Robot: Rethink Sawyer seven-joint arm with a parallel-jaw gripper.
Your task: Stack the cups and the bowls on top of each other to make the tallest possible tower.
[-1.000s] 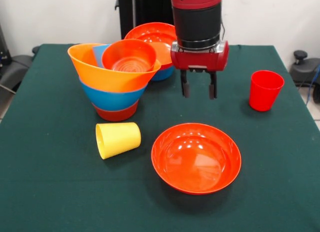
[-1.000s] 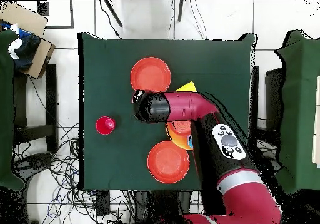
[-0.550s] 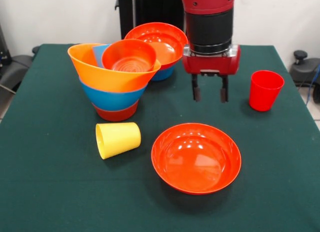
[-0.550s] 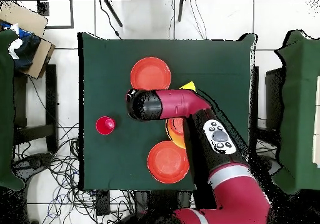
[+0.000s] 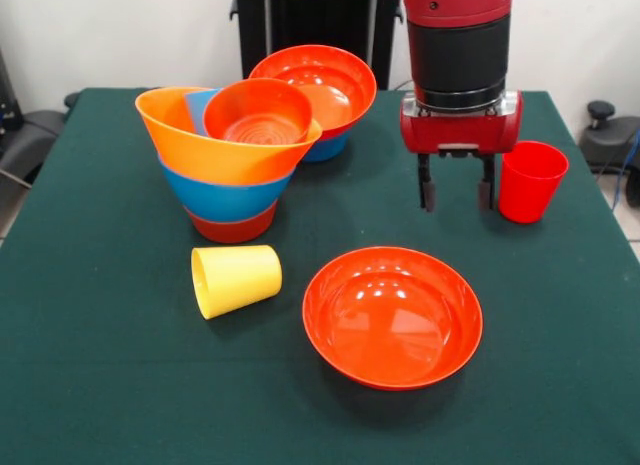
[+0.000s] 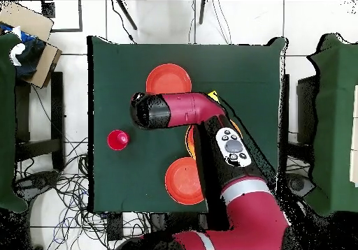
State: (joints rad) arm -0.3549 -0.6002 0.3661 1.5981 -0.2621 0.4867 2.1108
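My gripper (image 5: pixel 457 195) hangs open and empty well above the table, close to the left of the upright red cup (image 5: pixel 530 180). The yellow cup (image 5: pixel 236 279) lies on its side at front left. A wide red-orange bowl (image 5: pixel 392 315) sits in front of the gripper. The tower (image 5: pixel 228 160) has a small red-orange bowl (image 5: pixel 258 113) inside the huge orange bowl (image 5: pixel 205 150), over a blue bowl (image 5: pixel 225 200) and a red-orange one. Behind it, another red-orange bowl (image 5: pixel 315 85) rests in a small blue bowl (image 5: pixel 327 147). In the overhead view the arm (image 6: pixel 182 111) covers the tower; the red cup (image 6: pixel 117 140) shows.
The green table (image 5: pixel 100 385) has open cloth along its front and left. From above, two red-orange bowls (image 6: pixel 168 83) (image 6: pixel 183 181) lie either side of the arm. Chairs and cables ring the table (image 6: pixel 112 65).
The gripper has moved steadily to the right in the front view, toward the red cup, staying open. Nothing else has moved.
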